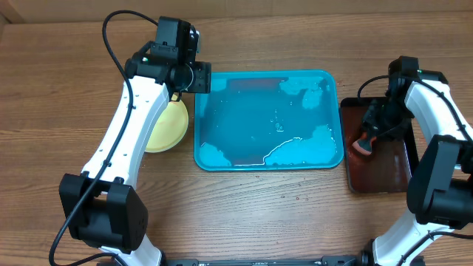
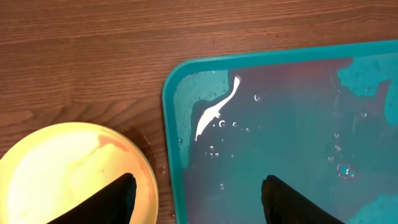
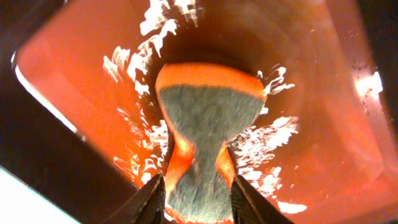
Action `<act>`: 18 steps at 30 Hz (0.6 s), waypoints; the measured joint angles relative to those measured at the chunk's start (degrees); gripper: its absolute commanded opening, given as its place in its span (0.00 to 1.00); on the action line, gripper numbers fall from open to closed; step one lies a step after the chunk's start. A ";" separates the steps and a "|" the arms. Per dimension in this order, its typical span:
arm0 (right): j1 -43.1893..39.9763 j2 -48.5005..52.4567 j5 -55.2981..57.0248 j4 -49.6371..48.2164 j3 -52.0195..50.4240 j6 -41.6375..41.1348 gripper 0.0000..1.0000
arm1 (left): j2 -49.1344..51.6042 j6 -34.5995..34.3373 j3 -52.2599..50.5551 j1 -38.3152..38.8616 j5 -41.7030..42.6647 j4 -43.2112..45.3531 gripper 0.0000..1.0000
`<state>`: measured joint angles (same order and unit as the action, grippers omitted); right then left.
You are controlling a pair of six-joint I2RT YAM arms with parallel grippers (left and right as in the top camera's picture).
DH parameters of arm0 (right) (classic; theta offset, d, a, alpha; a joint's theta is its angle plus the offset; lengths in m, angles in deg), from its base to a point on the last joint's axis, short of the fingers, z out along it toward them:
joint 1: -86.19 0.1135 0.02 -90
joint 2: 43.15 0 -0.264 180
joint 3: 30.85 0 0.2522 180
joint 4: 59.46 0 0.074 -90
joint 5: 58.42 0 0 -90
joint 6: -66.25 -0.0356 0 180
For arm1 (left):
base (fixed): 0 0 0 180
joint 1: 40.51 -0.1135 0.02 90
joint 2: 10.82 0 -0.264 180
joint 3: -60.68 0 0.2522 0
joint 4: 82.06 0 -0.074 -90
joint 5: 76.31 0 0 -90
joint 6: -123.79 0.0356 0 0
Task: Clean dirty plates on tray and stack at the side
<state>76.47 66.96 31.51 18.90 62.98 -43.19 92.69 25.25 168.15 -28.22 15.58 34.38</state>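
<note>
A pale yellow plate [image 1: 166, 127] lies on the table just left of the turquoise tray [image 1: 251, 125]. In the left wrist view the plate [image 2: 62, 168] carries a faint reddish smear. The tray [image 2: 169, 124] holds a film of water with bubbles and patches of bare tray bottom. My left gripper [image 1: 194, 80] hangs open over the tray's left rim; its fingers [image 2: 199, 180] straddle the gap between plate and tray with nothing between them. My right gripper [image 1: 375, 127] is over the brown-red tray, its jaws [image 3: 198, 183] apart, flanking an orange and grey sponge [image 3: 208, 118] that rests there.
The dark brown-red tray [image 1: 384, 171] sits right of the turquoise tray, wet and glistening [image 3: 323, 93], with the sponge [image 1: 362, 145] at its left side. Both arms' bases stand at the table's front edge. Bare wood surrounds the trays.
</note>
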 measured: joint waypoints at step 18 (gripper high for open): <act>6.54 -15.76 -3.98 11.82 24.30 3.21 1.00 | 0.50 0.17 13.81 -5.79 -0.61 -11.50 1.00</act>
<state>83.01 51.20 27.53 30.72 87.28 -39.98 93.19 25.43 181.97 -34.01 14.97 22.88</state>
